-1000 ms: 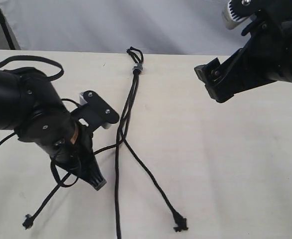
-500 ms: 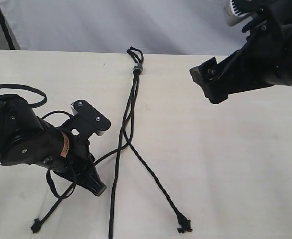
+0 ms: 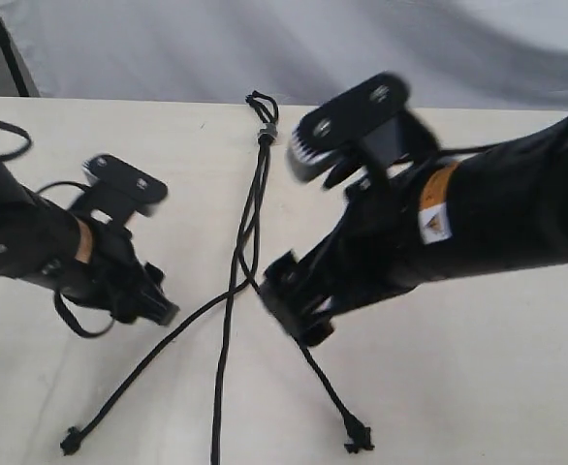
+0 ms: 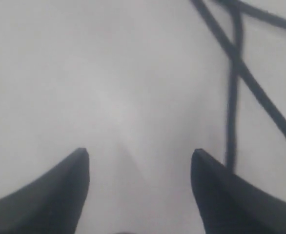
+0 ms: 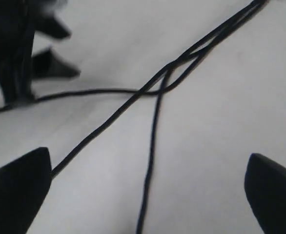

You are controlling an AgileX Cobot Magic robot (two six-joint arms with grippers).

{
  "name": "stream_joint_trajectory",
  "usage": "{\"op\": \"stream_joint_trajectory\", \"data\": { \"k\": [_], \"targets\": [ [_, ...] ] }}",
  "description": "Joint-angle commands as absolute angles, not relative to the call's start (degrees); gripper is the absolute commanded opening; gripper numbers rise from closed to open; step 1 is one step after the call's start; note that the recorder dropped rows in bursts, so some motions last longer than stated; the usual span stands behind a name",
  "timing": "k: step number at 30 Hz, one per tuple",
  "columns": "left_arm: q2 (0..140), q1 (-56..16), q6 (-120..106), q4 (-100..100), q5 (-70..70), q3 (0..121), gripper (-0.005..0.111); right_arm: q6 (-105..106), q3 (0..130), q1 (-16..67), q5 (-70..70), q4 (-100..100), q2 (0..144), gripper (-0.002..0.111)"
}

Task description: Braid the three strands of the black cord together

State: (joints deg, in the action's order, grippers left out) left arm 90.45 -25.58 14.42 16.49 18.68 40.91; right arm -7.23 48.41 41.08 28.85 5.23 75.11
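The black cord lies on the pale table [image 3: 478, 387], bound at the far end by a small grey band [image 3: 268, 134]. Its three strands fan out toward me: the left strand [image 3: 139, 383], the middle strand [image 3: 220, 373] and the right strand [image 3: 329, 389], which ends in a knotted tip [image 3: 355, 439]. My right gripper [image 3: 294, 308] hovers open over the point where the strands cross [image 5: 155, 90]. One strand [image 5: 150, 156] runs between its wide-spread fingers [image 5: 28, 170]. My left gripper [image 3: 158, 300] is open and empty, left of the strands [image 4: 233, 83].
A grey backdrop [image 3: 168, 48] stands behind the table's far edge. A dark post [image 3: 8, 48] rises at the back left. The left arm's glossy cable [image 3: 71, 325] loops beside its wrist. The left gripper [image 5: 40, 48] shows blurred in the right wrist view.
My right arm has swept down and left from the back right to the strands' crossing. My left gripper has shifted slightly left, and the left strand now lies straight.
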Motion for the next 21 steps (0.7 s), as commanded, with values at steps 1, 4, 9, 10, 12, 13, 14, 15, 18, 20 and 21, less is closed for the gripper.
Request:
{"op": "stream_joint_trajectory", "data": {
  "k": [1,4,9,10,12,13,14,15,18,20,21],
  "targets": [
    [84.11,-17.34,17.69,16.01,22.41,40.26,0.058,-5.97,50.01,47.29,30.09,3.15,86.28,0.105],
    [81.29,-14.81,18.07,16.01,21.89,37.64,0.058,-5.97,53.35,50.69,30.25,3.04,94.85,0.105],
    [79.99,-14.53,18.07,16.01,20.06,35.7,0.058,-5.97,62.94,53.69,34.97,2.82,106.03,0.105],
    [79.99,-14.53,18.07,16.01,19.79,35.7,0.058,-5.97,64.56,54.14,36.32,2.82,107.65,0.105],
    [79.99,-14.53,18.07,16.01,19.79,35.7,0.058,-5.97,66.73,54.38,38.12,2.82,109.94,0.105],
    [79.99,-14.53,18.07,16.01,19.79,35.7,0.058,-5.97,67.49,54.38,38.41,2.82,110.95,0.105],
    [79.99,-14.53,18.07,16.01,19.79,35.7,0.058,-5.97,67.91,54.38,38.41,2.82,111.73,0.105],
    [79.99,-14.53,18.07,16.01,19.79,35.7,0.058,-5.97,67.92,54.38,38.41,2.82,112.26,0.104],
    [79.99,-14.53,18.07,16.01,19.79,35.7,0.058,-6.13,67.9,54.38,38.51,2.82,113.42,0.095],
    [79.99,-14.53,18.07,16.01,19.54,35.7,0.058,-6.23,67.9,54.38,38.51,2.82,113.91,0.081],
    [79.99,-14.53,18.07,16.01,19.54,35.7,0.058,-6.23,67.9,54.38,38.51,2.82,114.19,0.07]
  ]
}}
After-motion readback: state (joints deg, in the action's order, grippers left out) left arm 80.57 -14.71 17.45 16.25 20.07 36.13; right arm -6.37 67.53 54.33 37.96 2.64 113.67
